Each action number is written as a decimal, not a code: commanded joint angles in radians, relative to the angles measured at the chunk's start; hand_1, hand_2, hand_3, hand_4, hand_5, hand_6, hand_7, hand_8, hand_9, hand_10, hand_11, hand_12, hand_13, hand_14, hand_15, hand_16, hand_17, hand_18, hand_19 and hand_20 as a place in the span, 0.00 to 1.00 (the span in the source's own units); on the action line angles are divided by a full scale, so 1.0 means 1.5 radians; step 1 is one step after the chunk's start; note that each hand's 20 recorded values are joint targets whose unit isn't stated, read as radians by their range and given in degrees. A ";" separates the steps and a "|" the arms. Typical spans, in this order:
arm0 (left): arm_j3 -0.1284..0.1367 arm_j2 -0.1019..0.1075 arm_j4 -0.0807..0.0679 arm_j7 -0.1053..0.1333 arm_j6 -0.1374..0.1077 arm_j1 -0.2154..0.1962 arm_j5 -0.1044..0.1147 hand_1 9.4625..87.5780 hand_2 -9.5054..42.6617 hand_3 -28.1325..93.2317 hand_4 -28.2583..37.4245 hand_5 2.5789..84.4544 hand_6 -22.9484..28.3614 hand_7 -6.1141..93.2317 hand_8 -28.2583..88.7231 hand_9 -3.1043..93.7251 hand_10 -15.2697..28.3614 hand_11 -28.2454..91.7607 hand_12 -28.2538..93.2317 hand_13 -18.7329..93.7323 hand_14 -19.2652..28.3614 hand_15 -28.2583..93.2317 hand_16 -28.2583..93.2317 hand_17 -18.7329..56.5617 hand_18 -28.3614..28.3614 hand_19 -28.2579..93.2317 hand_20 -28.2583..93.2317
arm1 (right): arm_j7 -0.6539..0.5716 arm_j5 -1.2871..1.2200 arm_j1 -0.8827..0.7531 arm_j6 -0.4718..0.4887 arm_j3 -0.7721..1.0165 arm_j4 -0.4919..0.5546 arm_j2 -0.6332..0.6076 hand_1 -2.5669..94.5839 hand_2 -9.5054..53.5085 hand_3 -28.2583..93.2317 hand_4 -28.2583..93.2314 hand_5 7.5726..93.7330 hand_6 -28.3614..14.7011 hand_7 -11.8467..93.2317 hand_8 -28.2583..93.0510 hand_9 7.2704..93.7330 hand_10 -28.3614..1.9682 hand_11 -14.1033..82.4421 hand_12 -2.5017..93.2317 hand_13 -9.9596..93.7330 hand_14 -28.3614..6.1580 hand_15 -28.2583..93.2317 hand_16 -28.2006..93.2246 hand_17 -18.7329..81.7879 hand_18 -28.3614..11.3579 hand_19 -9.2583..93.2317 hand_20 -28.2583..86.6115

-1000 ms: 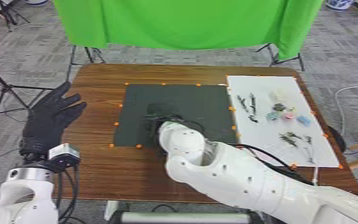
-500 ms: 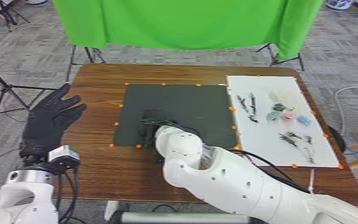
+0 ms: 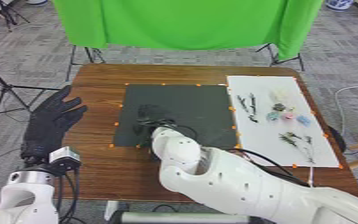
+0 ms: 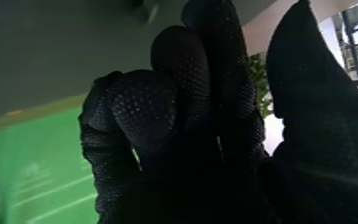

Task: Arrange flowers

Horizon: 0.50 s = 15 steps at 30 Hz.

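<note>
"Black glove first: how does the left hand (image 3: 53, 120) look?"

"Fingers straight and parted, at the left side of the brown worktop (image 3: 95, 87)."

"And the right hand (image 3: 154, 123)?"

"Over the dark mat (image 3: 193, 100), fingers loosely bent, thumb well apart from them."

"So where are the flowers (image 3: 288, 116)?"

"Farther right, on the white sheet (image 3: 257, 145). Dark twigs (image 3: 253, 106) come first, then those pink and blue blooms, with leafy sprigs (image 3: 293, 139) nearer the robot."
</note>
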<state>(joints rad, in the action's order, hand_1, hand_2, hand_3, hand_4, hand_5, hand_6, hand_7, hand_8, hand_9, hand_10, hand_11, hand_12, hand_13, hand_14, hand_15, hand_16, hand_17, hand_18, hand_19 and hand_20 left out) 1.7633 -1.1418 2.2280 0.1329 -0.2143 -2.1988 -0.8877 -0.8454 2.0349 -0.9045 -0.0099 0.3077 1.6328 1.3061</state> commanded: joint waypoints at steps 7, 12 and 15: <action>0.006 -0.011 0.011 -0.006 -0.008 -0.028 -0.001 0.19 0.29 0.90 0.10 0.39 0.61 0.21 0.15 0.38 0.81 0.47 0.31 0.39 0.96 0.63 0.16 0.14 0.91 0.74 0.19 | -0.029 0.035 -0.009 0.014 0.010 0.004 -0.024 0.28 0.14 0.94 0.05 0.88 0.56 0.33 0.14 0.82 0.36 0.71 0.24 0.81 0.41 0.90 0.35 0.47 0.01 0.98 0.53; 0.006 -0.012 0.010 -0.007 -0.005 -0.026 -0.002 0.19 0.29 0.90 0.10 0.39 0.61 0.21 0.15 0.38 0.81 0.47 0.31 0.39 0.96 0.63 0.16 0.14 0.91 0.74 0.19 | -0.036 0.017 -0.010 0.024 0.013 0.003 -0.026 0.21 0.24 0.93 0.05 0.88 0.53 0.32 0.14 0.82 0.32 0.70 0.24 0.80 0.39 0.90 0.35 0.46 0.00 0.98 0.53; 0.004 -0.011 0.010 -0.005 -0.008 -0.026 0.000 0.19 0.29 0.90 0.10 0.39 0.61 0.21 0.15 0.38 0.81 0.47 0.31 0.39 0.96 0.63 0.16 0.14 0.91 0.74 0.19 | -0.033 0.011 -0.016 0.031 0.021 0.004 -0.024 0.18 0.28 0.93 0.05 0.88 0.52 0.30 0.14 0.81 0.31 0.69 0.24 0.80 0.37 0.90 0.35 0.45 0.00 0.98 0.53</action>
<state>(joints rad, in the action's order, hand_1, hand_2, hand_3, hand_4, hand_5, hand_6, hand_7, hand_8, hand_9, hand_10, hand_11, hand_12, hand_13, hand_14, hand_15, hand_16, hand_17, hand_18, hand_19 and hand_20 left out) 1.7697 -1.1510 2.2380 0.1304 -0.2167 -2.2269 -0.8877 -0.8851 2.0672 -0.9183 0.0111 0.3214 1.6357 1.2742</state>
